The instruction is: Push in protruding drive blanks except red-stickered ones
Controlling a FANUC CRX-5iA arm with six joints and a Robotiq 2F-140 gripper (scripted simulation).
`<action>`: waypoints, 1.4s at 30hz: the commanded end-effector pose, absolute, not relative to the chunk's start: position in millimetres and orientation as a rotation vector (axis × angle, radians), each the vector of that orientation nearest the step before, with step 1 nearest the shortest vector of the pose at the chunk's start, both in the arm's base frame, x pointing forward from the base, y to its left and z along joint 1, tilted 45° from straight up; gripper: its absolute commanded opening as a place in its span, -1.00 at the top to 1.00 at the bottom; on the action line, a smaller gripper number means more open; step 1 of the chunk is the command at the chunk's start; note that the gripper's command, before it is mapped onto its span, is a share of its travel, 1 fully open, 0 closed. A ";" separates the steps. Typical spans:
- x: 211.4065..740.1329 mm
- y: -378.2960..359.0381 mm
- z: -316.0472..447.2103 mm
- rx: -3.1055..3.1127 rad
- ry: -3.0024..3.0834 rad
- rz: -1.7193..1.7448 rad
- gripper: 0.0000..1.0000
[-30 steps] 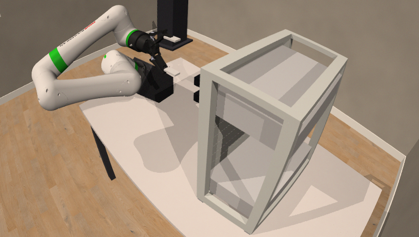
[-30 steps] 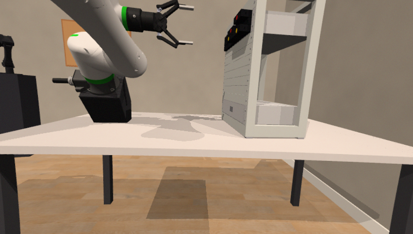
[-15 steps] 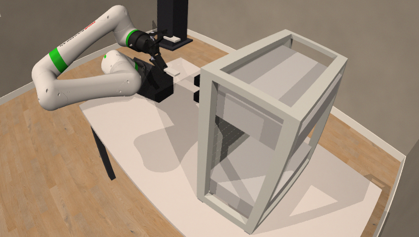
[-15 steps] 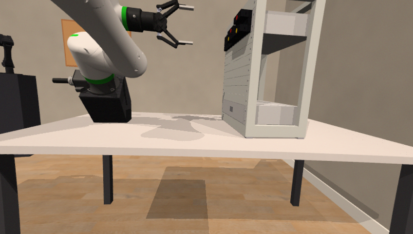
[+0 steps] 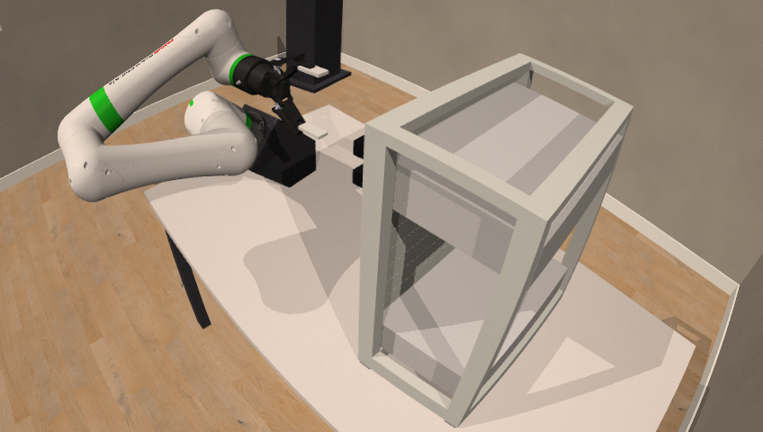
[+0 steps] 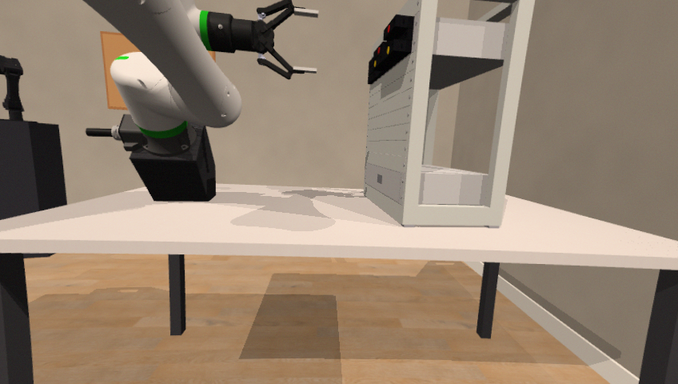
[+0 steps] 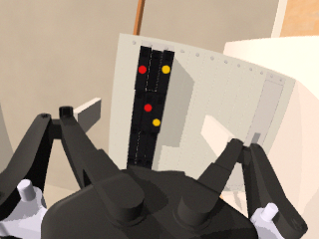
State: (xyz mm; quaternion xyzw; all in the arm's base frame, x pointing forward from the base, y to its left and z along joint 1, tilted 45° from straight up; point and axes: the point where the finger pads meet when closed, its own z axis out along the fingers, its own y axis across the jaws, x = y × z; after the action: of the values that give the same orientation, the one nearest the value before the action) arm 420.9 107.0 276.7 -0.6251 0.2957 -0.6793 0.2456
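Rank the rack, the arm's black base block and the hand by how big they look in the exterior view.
1. The rack, largest by far.
2. The black base block.
3. The hand, open and empty, smallest. It looks roughly as near the camera as the others, so the order seems safe.

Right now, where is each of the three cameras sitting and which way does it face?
Top: high above the table's corner, looking down on the rack and the whole arm.
Exterior: low at table height, side-on to the rack; shows the arm base and open gripper.
Wrist: behind the gripper, facing the rack front; both fingers frame it.
Shared: exterior and wrist both show the red and yellow stickers.
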 end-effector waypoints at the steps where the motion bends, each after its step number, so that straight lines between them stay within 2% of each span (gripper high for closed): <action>1: 420.9 107.2 276.9 -1.705 0.807 -1.854 -1.00; 29: 421.8 107.6 276.5 -1.705 0.807 -1.854 -1.00; 42: 442.7 114.8 267.9 -1.706 0.807 -1.854 -1.00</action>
State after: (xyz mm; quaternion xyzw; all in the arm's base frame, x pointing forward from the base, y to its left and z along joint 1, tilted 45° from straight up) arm 435.3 112.0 270.5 -0.6256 0.2955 -0.6791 0.2452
